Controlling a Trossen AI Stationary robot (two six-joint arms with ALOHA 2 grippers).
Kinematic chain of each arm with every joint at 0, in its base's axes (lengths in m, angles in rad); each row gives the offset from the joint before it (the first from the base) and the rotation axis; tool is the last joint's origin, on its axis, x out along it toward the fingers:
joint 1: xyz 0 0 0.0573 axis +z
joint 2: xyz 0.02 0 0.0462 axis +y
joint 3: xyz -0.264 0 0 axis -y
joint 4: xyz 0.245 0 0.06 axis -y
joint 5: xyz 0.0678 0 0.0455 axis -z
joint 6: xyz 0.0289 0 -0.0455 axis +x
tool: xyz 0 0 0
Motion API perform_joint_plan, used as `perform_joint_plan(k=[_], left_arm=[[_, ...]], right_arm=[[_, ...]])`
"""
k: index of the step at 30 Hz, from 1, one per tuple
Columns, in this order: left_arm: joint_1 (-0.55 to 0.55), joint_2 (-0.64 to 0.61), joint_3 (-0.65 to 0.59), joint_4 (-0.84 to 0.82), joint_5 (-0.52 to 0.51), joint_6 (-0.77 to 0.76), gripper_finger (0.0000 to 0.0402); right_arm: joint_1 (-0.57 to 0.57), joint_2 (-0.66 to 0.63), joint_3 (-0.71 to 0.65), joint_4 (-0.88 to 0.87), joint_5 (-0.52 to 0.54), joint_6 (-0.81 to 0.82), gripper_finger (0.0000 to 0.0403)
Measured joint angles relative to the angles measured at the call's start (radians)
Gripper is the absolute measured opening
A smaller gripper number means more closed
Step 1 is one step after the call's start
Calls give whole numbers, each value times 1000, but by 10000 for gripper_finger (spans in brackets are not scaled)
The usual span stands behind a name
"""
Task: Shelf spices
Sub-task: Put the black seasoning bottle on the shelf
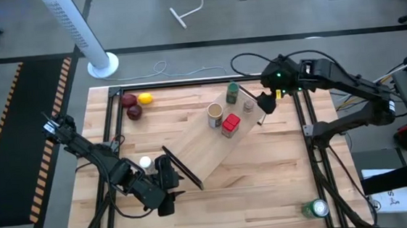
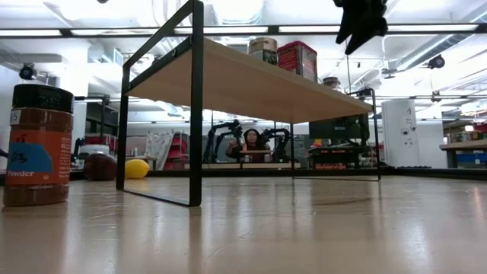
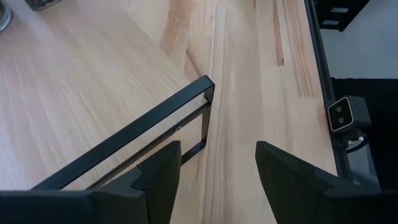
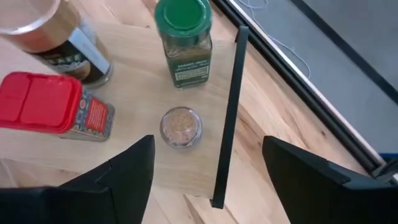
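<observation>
High view: we see the right hand (image 1: 267, 102) at the shelf (image 1: 208, 157) end, beside four jars; left hand (image 1: 167, 182) by the white-lidded jar (image 1: 145, 163).
Low view: we find the black-lidded jar (image 2: 37, 144) on the surface, off the shelf.
Left wrist: fingers (image 3: 160, 180) apart, empty, over the shelf rail.
Right wrist: fingers (image 4: 130, 171) apart above the tiny jar (image 4: 180, 127); green-lidded jar (image 4: 183, 40) and red boxy jar (image 4: 53, 106) beyond.

Pale shelf (image 1: 205, 147) atop slatted table (image 1: 268, 189), bearing green-lidded jar (image 1: 232, 93), tan jar (image 1: 215, 114), red jar (image 1: 231, 126), tiny jar (image 1: 249, 105).
</observation>
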Motion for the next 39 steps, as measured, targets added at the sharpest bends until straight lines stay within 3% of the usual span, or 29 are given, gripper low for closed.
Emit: perform_joint_plan(k=[13, 18, 29, 34, 39], left_arm=[[7, 0, 0, 1, 0, -4, 197], [5, 0, 0, 1, 0, -5, 197], [-43, -7, 0, 5, 14, -8, 197], [-47, -58, 0, -59, 231, -90, 197], [-49, -103, 2, -250, 269, -231, 197]], right_arm=[[6, 18, -1, 46, 35, -58, 254], [80, -17, -18, 42, 43, -14, 244], [450, -172, -207, 269, 107, 197, 217], [641, -199, -336, 449, 167, 264, 217], [818, -169, -487, 689, 279, 285, 222]])
